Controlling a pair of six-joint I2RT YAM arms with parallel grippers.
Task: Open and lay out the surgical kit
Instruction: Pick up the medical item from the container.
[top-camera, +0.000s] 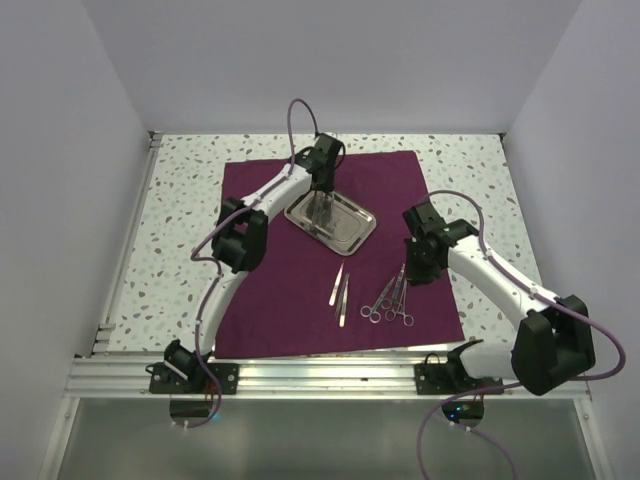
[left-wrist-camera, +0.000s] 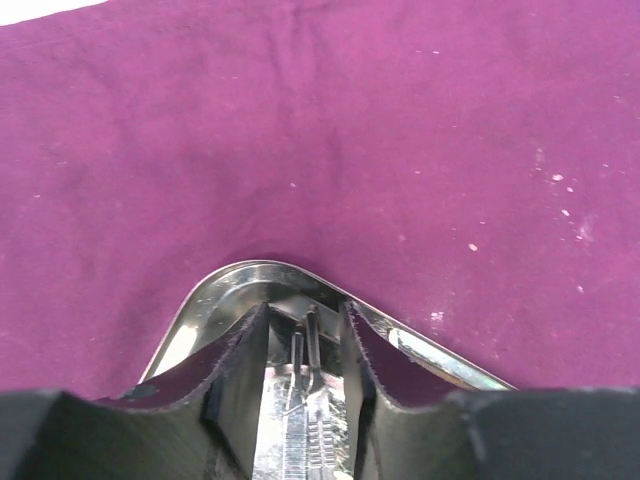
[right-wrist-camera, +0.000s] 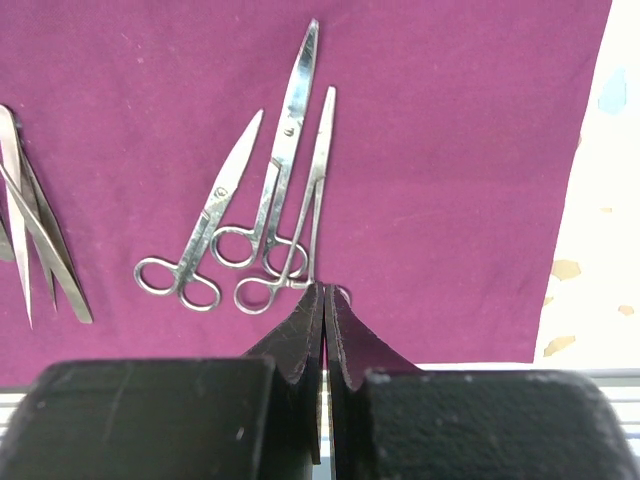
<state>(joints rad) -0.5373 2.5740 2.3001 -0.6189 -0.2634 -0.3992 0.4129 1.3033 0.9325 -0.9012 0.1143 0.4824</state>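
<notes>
Along the left edge of the counter (top-camera: 175, 230), a bare speckled strip, shut in by the left wall (top-camera: 60, 200). Next, the left edge of the cloth (top-camera: 265, 305), spread flat, reaching from near the counter's far edge down to the rail (top-camera: 330, 372) at the near edge. Wide bare purple at the cloth's near left corner, crossed only by the left arm (top-camera: 250, 228) above it.

Toward the far middle of the cloth, the tray (top-camera: 352, 233), set cornerwise, well inside every cloth edge. Over its far-left part, the left gripper (top-camera: 322, 207), pointing down, jaws parted to a narrow gap inside the tray's rim. Seen from the wrist, a thin steel piece (left-wrist-camera: 297, 360) between the fingers (left-wrist-camera: 240, 360), a sliver of space on each side; contact impossible to tell.

Right of centre and nearer, tweezers (top-camera: 340, 291) lying on the cloth, apart from the tray. Just beside them, three ring-handled pieces, scissors among them, fanned together, rings toward the near edge. Above the blade ends, the right gripper (right-wrist-camera: 325, 292), jaws pressed tight together, holding nothing; tips well above the tools, not touching.

Then the cloth's right edge close by, and another bare speckled strip up to the right wall (top-camera: 590, 150). Open purple also at the cloth's far right corner.
</notes>
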